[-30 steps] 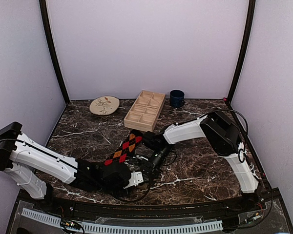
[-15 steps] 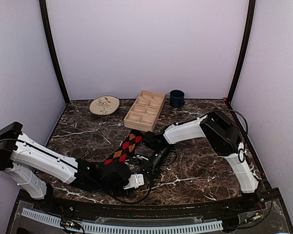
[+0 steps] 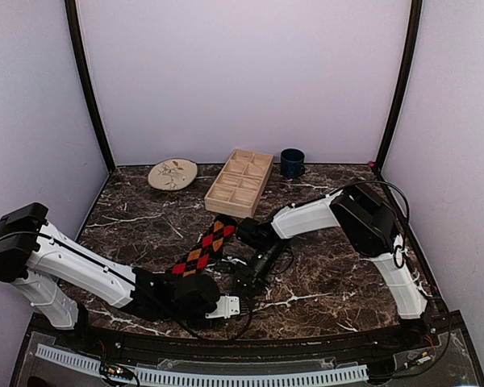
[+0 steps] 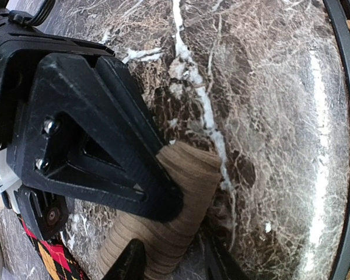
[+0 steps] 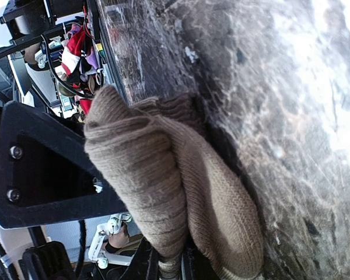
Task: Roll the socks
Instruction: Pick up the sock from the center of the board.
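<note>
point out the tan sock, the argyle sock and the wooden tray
tan sock (image 5: 163, 175), right wrist view, folded ribbed middle
argyle sock (image 3: 202, 248), top external view, middle diamonds
wooden compartment tray (image 3: 228, 207), top external view, near wall

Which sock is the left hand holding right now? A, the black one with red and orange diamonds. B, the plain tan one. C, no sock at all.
B: the left hand is closed on the tan sock, while the diamond-patterned sock lies on the table.
</note>
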Robot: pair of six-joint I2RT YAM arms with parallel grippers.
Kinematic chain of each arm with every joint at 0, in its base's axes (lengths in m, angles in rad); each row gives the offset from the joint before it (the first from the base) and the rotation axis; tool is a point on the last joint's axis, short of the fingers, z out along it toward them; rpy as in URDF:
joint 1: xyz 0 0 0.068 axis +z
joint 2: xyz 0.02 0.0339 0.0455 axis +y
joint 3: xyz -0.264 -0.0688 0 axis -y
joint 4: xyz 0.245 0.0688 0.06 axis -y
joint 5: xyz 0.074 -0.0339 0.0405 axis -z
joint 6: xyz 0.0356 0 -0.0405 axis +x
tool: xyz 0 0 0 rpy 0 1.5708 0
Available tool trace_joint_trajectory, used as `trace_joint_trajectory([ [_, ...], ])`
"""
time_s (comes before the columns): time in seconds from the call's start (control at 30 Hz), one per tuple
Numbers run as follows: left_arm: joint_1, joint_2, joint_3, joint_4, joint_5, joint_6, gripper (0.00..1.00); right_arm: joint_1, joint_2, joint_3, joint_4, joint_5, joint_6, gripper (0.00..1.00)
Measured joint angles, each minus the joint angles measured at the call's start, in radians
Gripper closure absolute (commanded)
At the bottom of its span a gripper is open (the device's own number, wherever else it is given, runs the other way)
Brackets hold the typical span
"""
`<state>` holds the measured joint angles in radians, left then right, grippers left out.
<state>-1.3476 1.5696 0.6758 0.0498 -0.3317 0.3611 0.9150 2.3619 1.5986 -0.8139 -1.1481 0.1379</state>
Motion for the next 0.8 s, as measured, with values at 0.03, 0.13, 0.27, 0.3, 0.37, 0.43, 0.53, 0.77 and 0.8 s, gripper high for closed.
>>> trace_joint_trajectory([
  [0.03,-0.001,0.007,0.000,0.005,-0.003,0.004,0.62,0.000,0.000,-0.002,0.003,-0.002,0.000,0.91],
  [0.13,-0.004,0.018,0.000,0.015,-0.013,0.015,0.61,-0.001,0.000,-0.005,0.005,-0.005,0.003,0.91],
  [0.27,-0.005,0.035,0.000,0.037,-0.042,0.031,0.61,-0.002,0.000,-0.009,0.007,-0.011,0.004,0.91],
  [0.3,-0.006,0.039,0.000,0.042,-0.049,0.035,0.61,-0.002,0.000,-0.010,0.008,-0.011,0.004,0.91],
  [0.37,-0.008,0.047,0.000,0.055,-0.063,0.048,0.61,-0.003,0.000,-0.014,0.010,-0.016,0.006,0.91],
  [0.43,-0.010,0.056,0.000,0.067,-0.077,0.061,0.61,-0.005,0.000,-0.017,0.012,-0.019,0.007,0.91],
  [0.53,-0.010,0.062,0.000,0.084,-0.087,0.084,0.61,-0.008,0.000,-0.021,0.013,-0.024,0.009,0.91],
  [0.77,-0.010,0.073,0.000,0.110,-0.093,0.130,0.61,-0.010,0.000,-0.024,0.015,-0.027,0.014,0.91],
  [0.8,-0.010,0.074,0.000,0.111,-0.092,0.133,0.61,-0.010,0.000,-0.024,0.015,-0.028,0.014,0.91],
])
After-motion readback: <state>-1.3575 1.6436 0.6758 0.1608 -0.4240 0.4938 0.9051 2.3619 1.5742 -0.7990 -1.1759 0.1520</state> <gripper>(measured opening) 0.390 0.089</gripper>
